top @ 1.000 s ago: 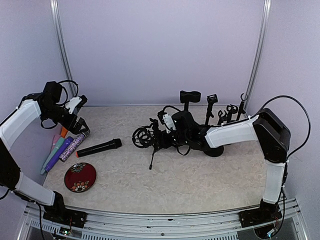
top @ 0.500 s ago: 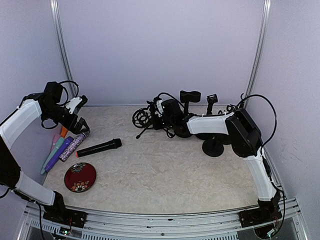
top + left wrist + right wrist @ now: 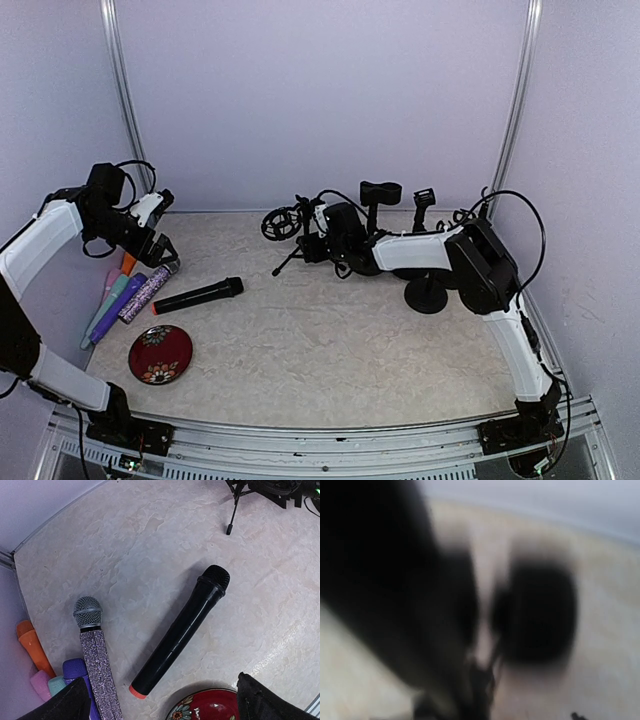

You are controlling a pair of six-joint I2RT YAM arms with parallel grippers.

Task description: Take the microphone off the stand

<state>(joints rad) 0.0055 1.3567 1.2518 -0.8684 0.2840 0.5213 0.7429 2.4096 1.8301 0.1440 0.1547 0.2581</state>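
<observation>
R arm swung stand (image 3: 281, 224) from mid-table to back wall in last sec. R gripper (image 3: 310, 243) beside it, wrist cam blurred, can't tell if clamped or loose. Meanwhile black mic (image 3: 198, 296) lay flat on table (image 3: 330, 340), well apart from stand, so removal looked done. L gripper (image 3: 163, 254) fingers wide apart, empty. Count: 1 black mic, 1 glitter mic (image 3: 95, 655), 4 coloured mics (image 3: 75, 669) (orange, pink, teal, purple), 1 red plate (image 3: 160, 354), 1 tripod stand (image 3: 428, 298) — back-right stands too tangled to count.
</observation>
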